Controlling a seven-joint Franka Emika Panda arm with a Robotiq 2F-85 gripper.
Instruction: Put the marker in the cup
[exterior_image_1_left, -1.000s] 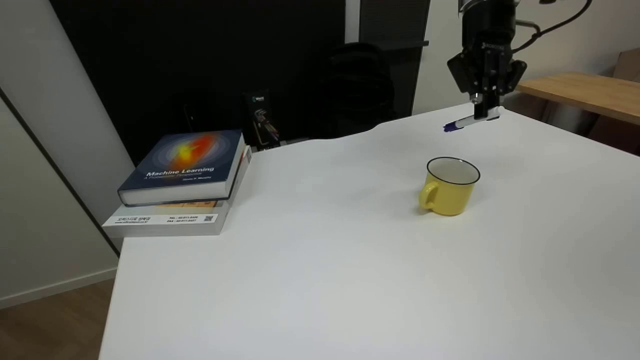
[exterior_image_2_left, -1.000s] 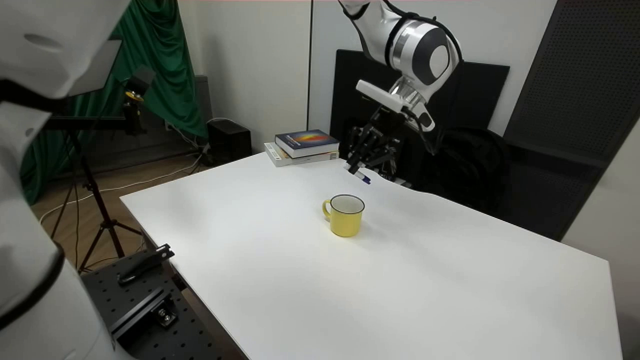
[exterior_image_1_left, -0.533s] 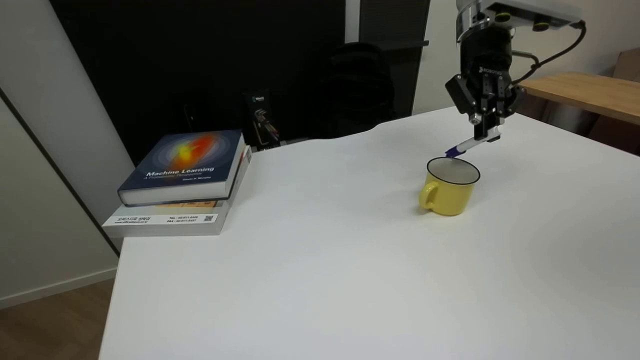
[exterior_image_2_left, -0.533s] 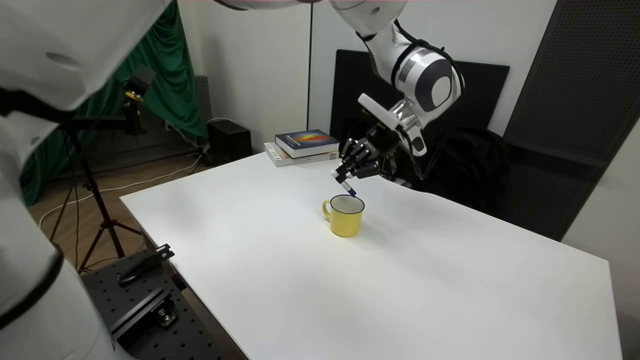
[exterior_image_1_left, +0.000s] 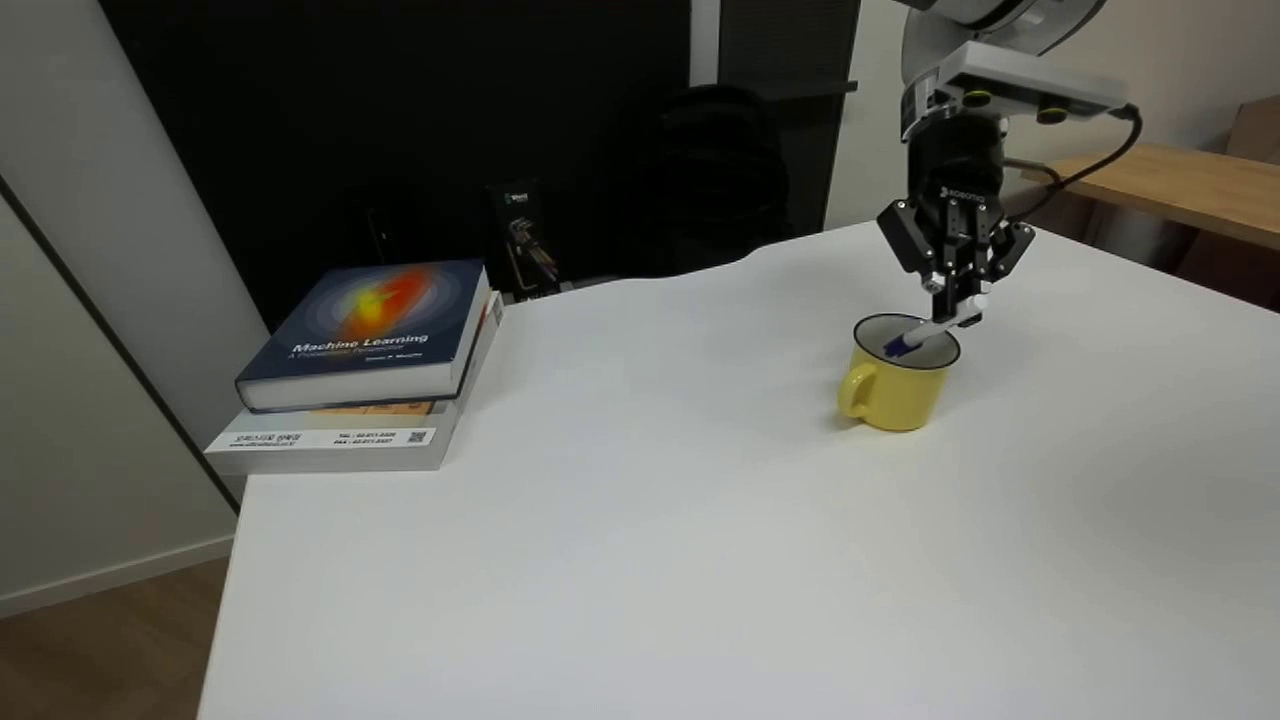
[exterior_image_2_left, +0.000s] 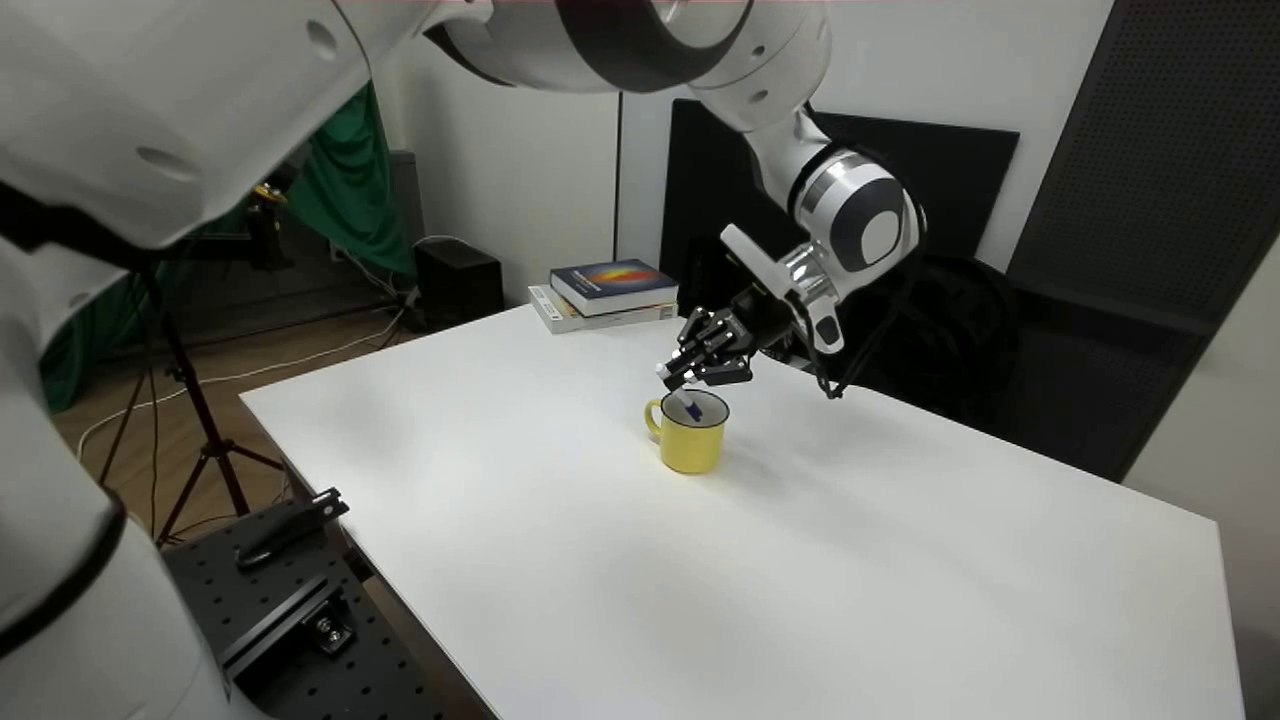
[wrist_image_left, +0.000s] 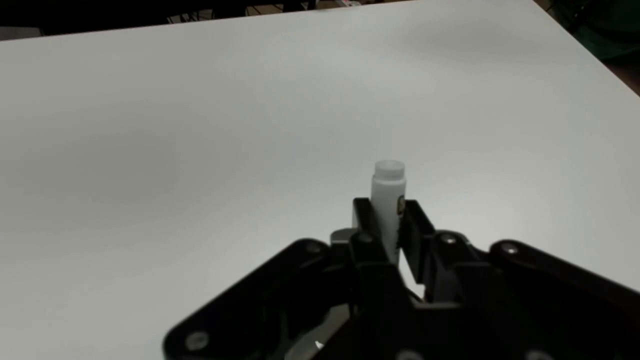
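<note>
one small yellow mug (exterior_image_1_left: 893, 400) stands upright on a white table (exterior_image_1_left: 640, 560), white inside, with a thin dark rim and a handle that points left in both exterior views. a slim marker (exterior_image_1_left: 925, 334) with a white body and a blue-purple end slants down over it: the coloured end lies below the rim, inside the mug, while the white end sticks up and out past the rim. whether the marker touches the mug's wall or bottom is too hard to tell.

the black pincer (wrist_image_left: 388, 215) is closed around the marker's white body, its fingers (wrist_image_left: 364, 215) pressed to either side. in the wrist view, the blunt white end pokes out beyond them, with a small dark mark on its side. the pincer hangs just above the mug, at the end of a white robot arm (exterior_image_2_left: 525, 40) that reaches across the top of an exterior view.

two books lie stacked flat at a corner of the table, well apart from the mug. the upper book (exterior_image_1_left: 365, 335) is dark blue, titled "machine learning", with a red and yellow glow on its cover; the lower book (exterior_image_1_left: 330, 458) is pale. past the table, in an exterior view, are a green curtain (exterior_image_2_left: 350, 190), a black box (exterior_image_2_left: 458, 283) and a tripod (exterior_image_2_left: 184, 372).
</note>
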